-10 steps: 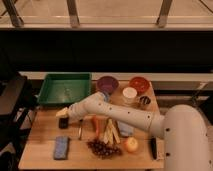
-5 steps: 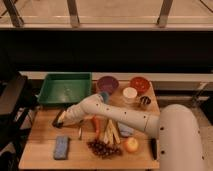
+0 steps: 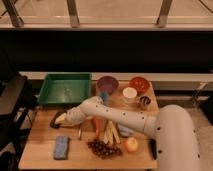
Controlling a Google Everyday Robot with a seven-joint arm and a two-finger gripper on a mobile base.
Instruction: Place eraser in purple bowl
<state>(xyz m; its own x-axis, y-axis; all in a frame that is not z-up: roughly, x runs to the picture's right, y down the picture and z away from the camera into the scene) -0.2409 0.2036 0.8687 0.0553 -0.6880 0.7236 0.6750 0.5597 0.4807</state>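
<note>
The arm (image 3: 117, 116) is being extended from the white body at the lower right, leftward and low across the middle of the surface (image 3: 40, 159). Its forearm is being held nearly level, with a bend near the centre and the wrist angled down toward the left. The carrot (image 3: 96, 126) and the pale sticks (image 3: 110, 134) are partly overlapped by the forearm.

The pincer (image 3: 60, 120) is being held down at the left part of the surface, just in front of the green tray (image 3: 65, 90). Its fingers are being pressed together on a small dark block, taken to be the eraser (image 3: 54, 124), which is lying at surface level beneath the tip. Whether the eraser is being raised clear of the wood cannot be told.

The purple bowl (image 3: 107, 84) is standing at the back of the surface, just right of the tray and well apart from the pincer. A red bowl (image 3: 139, 84) is standing to its right, with a white cup (image 3: 129, 93) just in front of the two. A blue sponge (image 3: 61, 147) is lying near the front left edge, in front of the pincer and apart from it. A bunch of grapes (image 3: 104, 148) is lying at the front centre, with a round yellow fruit (image 3: 131, 144) beside it on the right.
</note>
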